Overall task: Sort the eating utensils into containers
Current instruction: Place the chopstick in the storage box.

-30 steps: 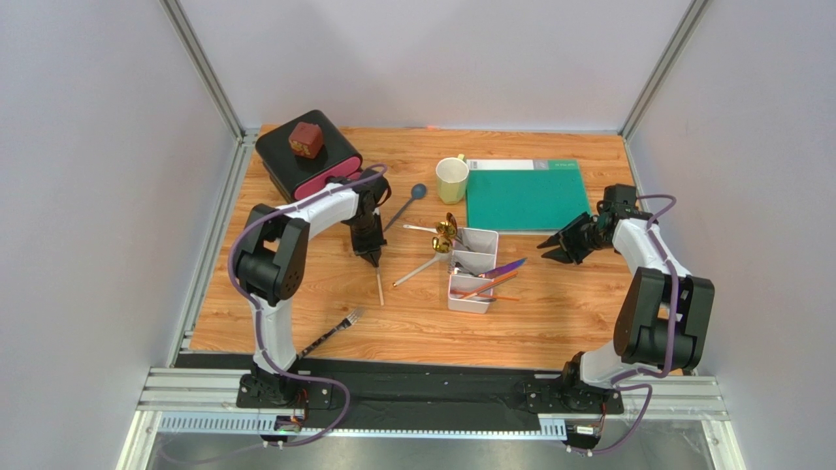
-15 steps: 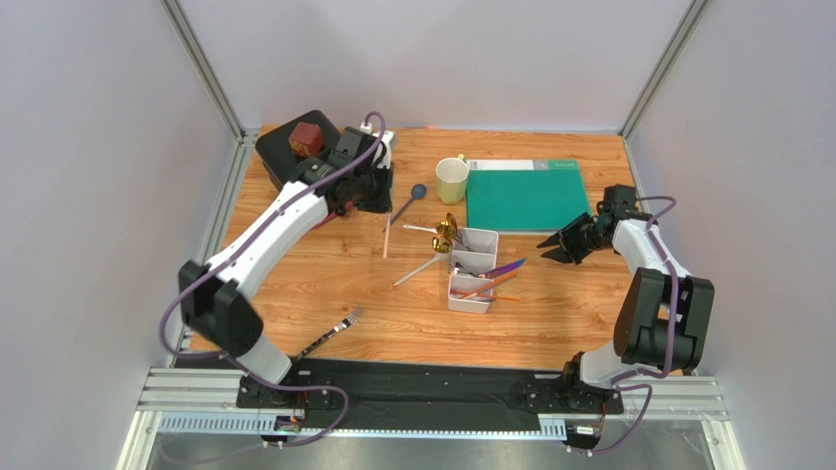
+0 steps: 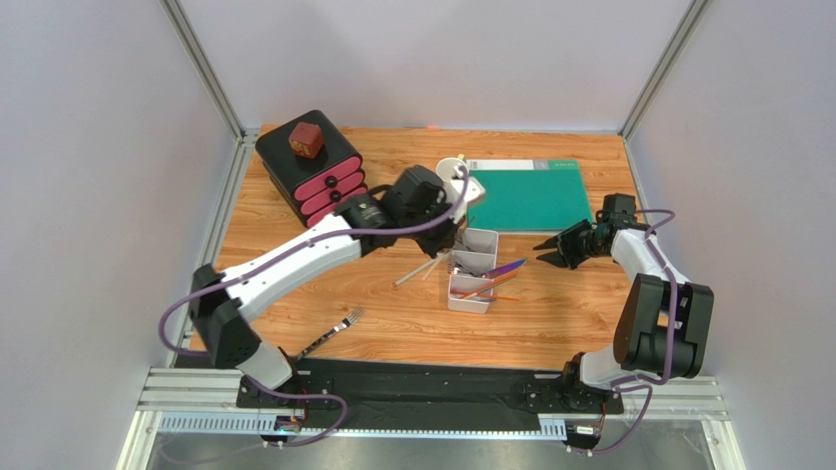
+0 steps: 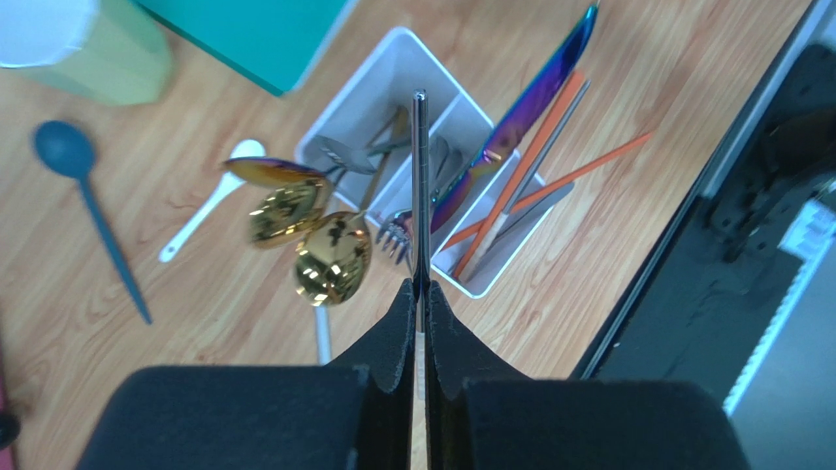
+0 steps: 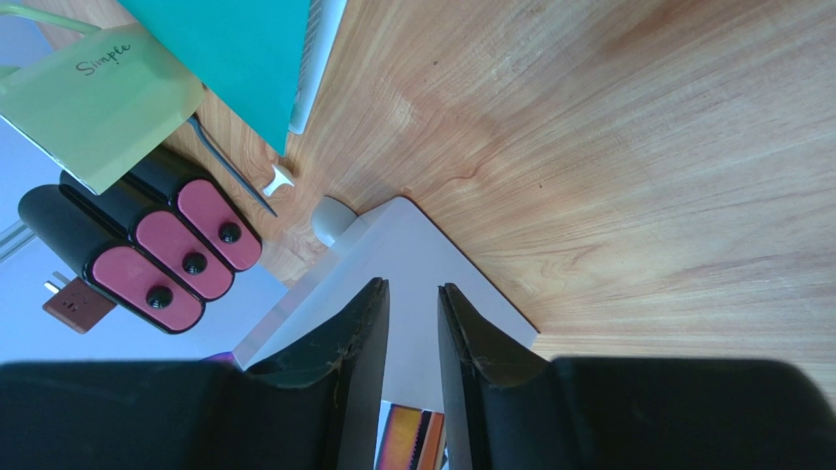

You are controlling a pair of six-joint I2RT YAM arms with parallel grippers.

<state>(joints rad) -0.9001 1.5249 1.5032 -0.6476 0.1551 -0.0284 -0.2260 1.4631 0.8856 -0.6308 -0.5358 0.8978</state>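
A slim chopstick (image 4: 420, 196) is clamped between the closed fingers of the left gripper (image 4: 420, 289). It is held in the air above the white tray (image 4: 397, 44), and in the wrist view its free end is seen over the tray's divided interior. The tray is set on the desk (image 3: 549, 313).

An iridescent purple knife (image 4: 549, 78) is laid across the tray, with its tip past the rim. Orange sticks (image 4: 589, 166) are rested in the tray beside the knife and poke out over the same edge. Silver pieces are seen in the other compartments, a fork among them.

Two gold spoons (image 4: 334, 259) are rested in the tray, with their heads out over its left rim. A white spoon (image 4: 211, 206) lies beyond them, and a blue spoon (image 4: 64, 152) farther still from the tray. A pale handle (image 3: 417, 272) is angled on the desk just left of the tray. A fork (image 3: 339, 328) lies well apart from the tray, toward the near left.

The right gripper (image 5: 412, 289) is held to the right of the tray, apart from it. Its fingers are parted by a narrow gap and nothing is gripped between them.

A pale green cup (image 4: 98, 59) and a green mat (image 3: 525, 196) are placed behind the tray. A black box with pink drawers (image 3: 309, 171) is set far to the tray's left rear, with a brown block (image 3: 305, 140) on top.
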